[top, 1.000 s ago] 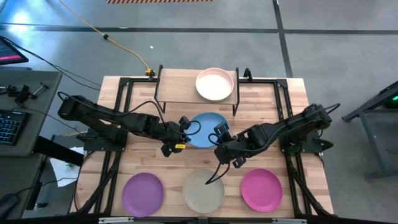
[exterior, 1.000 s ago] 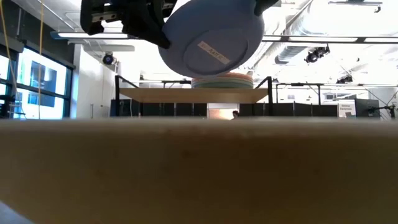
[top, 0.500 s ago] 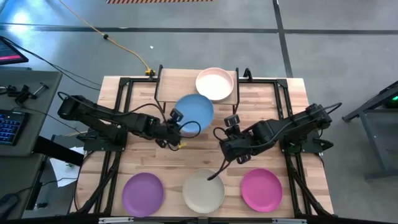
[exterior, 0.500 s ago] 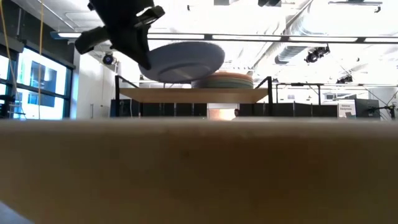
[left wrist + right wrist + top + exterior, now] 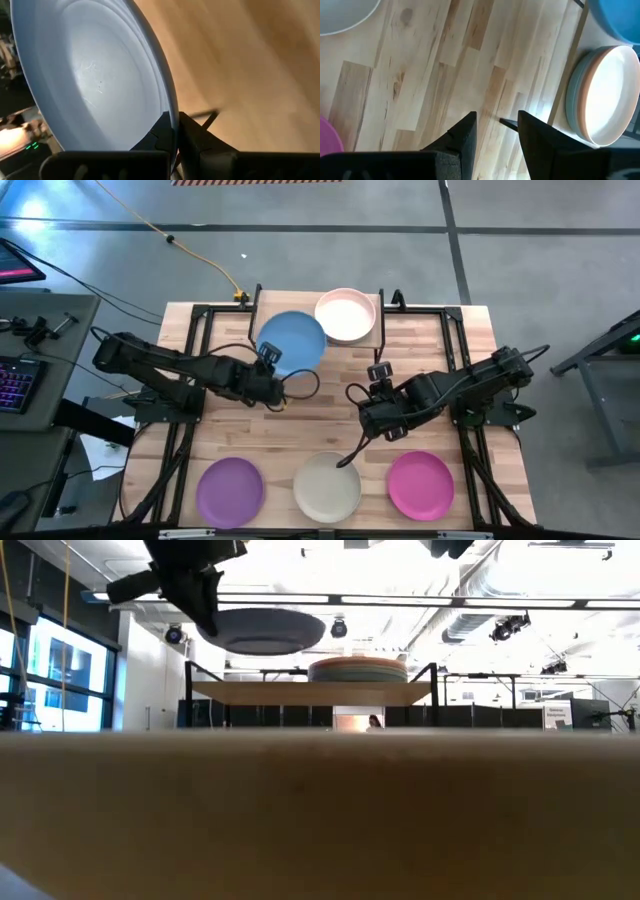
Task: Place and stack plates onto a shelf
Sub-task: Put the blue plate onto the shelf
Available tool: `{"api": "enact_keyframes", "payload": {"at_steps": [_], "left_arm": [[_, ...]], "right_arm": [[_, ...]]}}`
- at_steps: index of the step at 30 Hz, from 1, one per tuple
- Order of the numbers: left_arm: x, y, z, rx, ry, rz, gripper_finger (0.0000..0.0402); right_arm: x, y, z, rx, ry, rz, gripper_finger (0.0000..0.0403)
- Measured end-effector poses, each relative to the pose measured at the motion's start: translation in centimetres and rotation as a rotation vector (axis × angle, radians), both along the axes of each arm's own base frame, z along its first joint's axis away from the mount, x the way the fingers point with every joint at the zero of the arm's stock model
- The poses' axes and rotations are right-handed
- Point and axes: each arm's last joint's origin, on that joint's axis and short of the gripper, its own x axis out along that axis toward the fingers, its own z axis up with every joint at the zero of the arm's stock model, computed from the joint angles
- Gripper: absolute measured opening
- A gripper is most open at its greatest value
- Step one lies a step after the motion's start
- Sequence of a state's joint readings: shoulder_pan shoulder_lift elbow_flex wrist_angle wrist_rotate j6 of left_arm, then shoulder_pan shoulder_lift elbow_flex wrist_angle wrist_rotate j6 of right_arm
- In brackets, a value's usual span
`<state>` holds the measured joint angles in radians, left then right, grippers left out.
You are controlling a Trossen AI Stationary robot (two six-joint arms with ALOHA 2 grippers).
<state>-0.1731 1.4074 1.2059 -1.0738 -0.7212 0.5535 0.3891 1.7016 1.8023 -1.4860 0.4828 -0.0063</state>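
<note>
Since a second ago: blue plate point(image 5: 292, 340) carried from mid-table to above shelf point(image 5: 268, 320) left half, rim pinched in left gripper point(image 5: 268, 363); right gripper point(image 5: 379, 385) empty, fingers apart, mid-table; lowering beside stack point(image 5: 347, 315) likely next.

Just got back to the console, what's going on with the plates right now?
The left hand is shut on the rim of the blue plate, holding it above the free side of the shelf, next to the stack of plates already there. The right hand is open and empty over the table. The purple plate, cream plate and magenta plate wait at the near edge.
</note>
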Motion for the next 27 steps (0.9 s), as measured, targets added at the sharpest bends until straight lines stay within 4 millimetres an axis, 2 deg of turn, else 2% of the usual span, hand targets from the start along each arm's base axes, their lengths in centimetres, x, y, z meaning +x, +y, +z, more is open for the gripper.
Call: {"api": "enact_keyframes", "payload": {"at_steps": [10,14,22,27], "left_arm": [[-0.8,4.5,0.9,0.217,0.205,0.078,0.0],[-1.1,6.2,0.9,0.223,0.26,0.119,0.0],[-1.3,8.3,0.7,0.228,0.347,0.122,0.0],[-0.6,9.5,0.3,0.241,0.373,0.101,0.0]], "right_arm": [[0.0,0.0,0.0,0.0,-0.005,-0.01,0.0124],[0.0,0.0,0.0,0.0,-0.005,-0.009,0.0124],[0.0,0.0,0.0,0.001,-0.006,-0.008,0.0124],[0.0,0.0,0.0,0.002,-0.008,-0.008,0.0124]]}}
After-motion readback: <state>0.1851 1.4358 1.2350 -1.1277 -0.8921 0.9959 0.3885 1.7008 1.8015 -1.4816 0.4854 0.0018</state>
